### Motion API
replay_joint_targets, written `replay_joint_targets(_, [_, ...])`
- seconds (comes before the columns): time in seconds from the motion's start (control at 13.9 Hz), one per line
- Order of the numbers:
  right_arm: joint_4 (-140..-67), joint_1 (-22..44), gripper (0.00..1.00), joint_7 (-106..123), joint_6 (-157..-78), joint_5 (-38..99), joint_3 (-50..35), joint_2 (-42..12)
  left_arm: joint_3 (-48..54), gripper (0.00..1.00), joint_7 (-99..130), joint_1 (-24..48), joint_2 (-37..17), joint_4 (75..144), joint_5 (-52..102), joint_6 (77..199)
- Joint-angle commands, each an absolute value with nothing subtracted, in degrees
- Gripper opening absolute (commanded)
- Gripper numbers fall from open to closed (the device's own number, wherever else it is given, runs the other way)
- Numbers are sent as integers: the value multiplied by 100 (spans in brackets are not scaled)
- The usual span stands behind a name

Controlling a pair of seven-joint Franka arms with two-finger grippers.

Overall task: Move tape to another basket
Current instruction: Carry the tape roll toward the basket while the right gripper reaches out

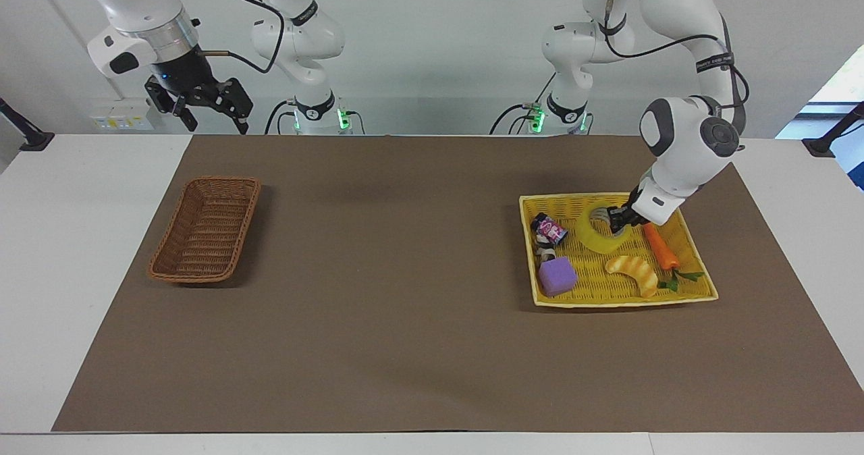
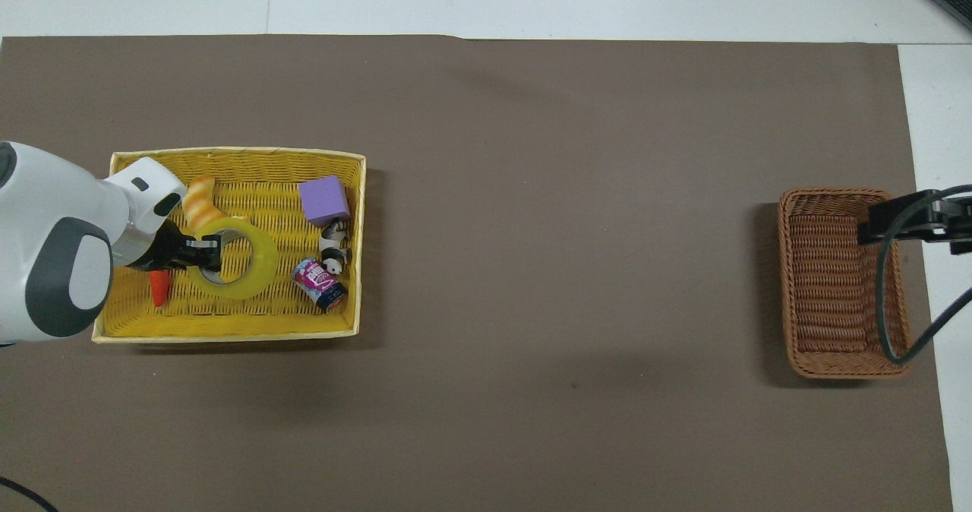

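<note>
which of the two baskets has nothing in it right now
The brown wicker basket at the right arm's end of the table: only bare weave shows inside. The yellow basket holds toys, and the tape hangs tilted over it.

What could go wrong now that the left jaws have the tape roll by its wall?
1. The left gripper pinches only one side of the tape roll, which hangs tilted; it may swing or slip on the way.
2. The roll is barely above the yellow basket, over the croissant toy and beside the carrot toy; it could snag them.
3. The wicker basket is narrow and lies under the waiting right gripper.
</note>
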State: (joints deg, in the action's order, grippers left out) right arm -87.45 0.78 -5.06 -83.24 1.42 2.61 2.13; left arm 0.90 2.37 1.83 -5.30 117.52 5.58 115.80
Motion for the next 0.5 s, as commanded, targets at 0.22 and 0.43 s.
replay_joint_targets(0.22, [-8816, 18, 100, -571, -8288, 264, 237, 290, 106, 0, 744, 737, -159, 11030, 615, 10293])
replay_joint_targets(0.43, [-8815, 18, 100, -571, -8288, 264, 237, 290, 114, 0, 1763, 1387, -132, 11022, 615, 10406])
